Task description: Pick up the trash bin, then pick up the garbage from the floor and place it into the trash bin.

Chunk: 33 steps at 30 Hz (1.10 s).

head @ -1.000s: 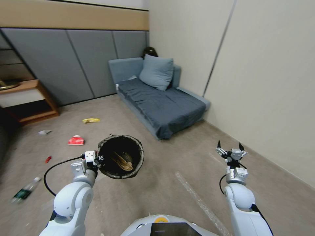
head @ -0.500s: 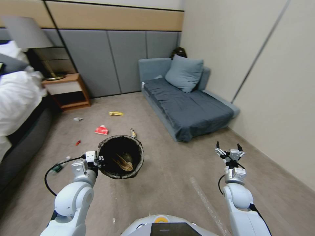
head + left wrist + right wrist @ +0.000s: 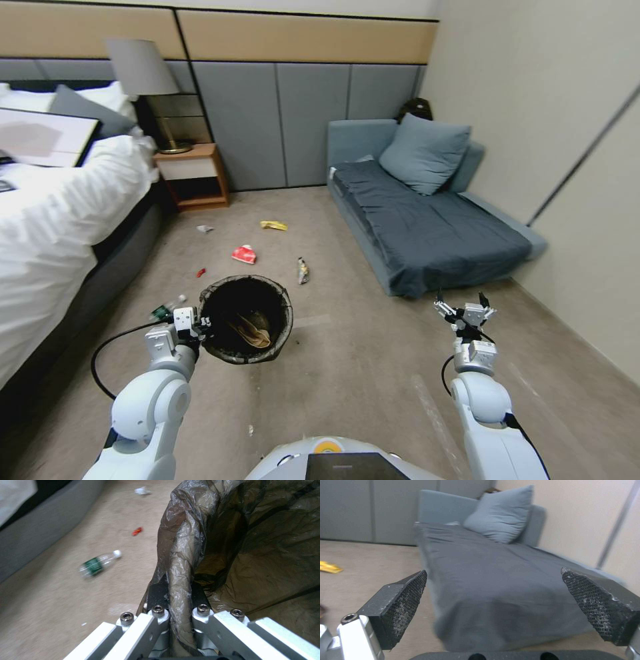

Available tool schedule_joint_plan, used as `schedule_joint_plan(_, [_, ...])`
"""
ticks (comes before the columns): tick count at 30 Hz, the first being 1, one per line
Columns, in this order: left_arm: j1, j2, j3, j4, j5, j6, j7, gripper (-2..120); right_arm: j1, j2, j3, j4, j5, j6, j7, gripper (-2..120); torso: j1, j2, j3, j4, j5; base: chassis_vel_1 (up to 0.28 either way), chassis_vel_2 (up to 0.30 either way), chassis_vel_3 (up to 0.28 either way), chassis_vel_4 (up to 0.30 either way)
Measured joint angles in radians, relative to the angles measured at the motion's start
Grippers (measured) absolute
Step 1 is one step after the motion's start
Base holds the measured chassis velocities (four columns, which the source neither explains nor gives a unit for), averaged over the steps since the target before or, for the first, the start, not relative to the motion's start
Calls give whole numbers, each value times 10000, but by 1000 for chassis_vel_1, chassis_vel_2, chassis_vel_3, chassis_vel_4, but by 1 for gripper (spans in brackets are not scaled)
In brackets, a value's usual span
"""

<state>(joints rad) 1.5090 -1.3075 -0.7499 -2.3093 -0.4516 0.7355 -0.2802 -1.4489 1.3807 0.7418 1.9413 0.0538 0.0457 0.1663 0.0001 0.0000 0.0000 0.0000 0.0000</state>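
The trash bin [image 3: 247, 327], lined with a dark bag, hangs off the floor with my left gripper [image 3: 200, 325] shut on its rim [image 3: 180, 562]; a tan scrap lies inside it. Garbage lies on the carpet beyond the bin: a red-and-white wrapper [image 3: 245, 254], a yellow wrapper [image 3: 273, 225], a dark multicoloured wrapper [image 3: 303, 270], a small red scrap [image 3: 201, 272] and a pale scrap [image 3: 204, 229]. A plastic bottle [image 3: 167, 309] with a green label lies left of the bin, also the bottle [image 3: 98, 563]. My right gripper [image 3: 461, 308] is held up at the right, open and empty, its pads [image 3: 403, 597] wide apart.
A bed [image 3: 60, 213] with white bedding runs along the left. A wooden nightstand [image 3: 192, 175] with a lamp stands at the back wall. A blue-grey sofa [image 3: 427, 220] with a cushion stands at the right, against the beige wall. Open carpet lies between them.
The whole view has swung to the left: the bed and nightstand have come in, the sofa has shifted right. Both arms and the held bin keep their places relative to me.
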Motion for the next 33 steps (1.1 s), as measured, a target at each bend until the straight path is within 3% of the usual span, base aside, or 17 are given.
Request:
schedule_joint_plan(15, [208,-77,-44,-169,267,-6,168,0,-106,52,-49,136,-154,66,364,100,-1,0,0,-3,-1,57,53,60,59])
schedule_joint_plan(33, [334,15,-71,-213,358,-82,202,0,-210,-3,21,151,439,784,-175,100,-1,0,-1,0,0,0,0,0,0])
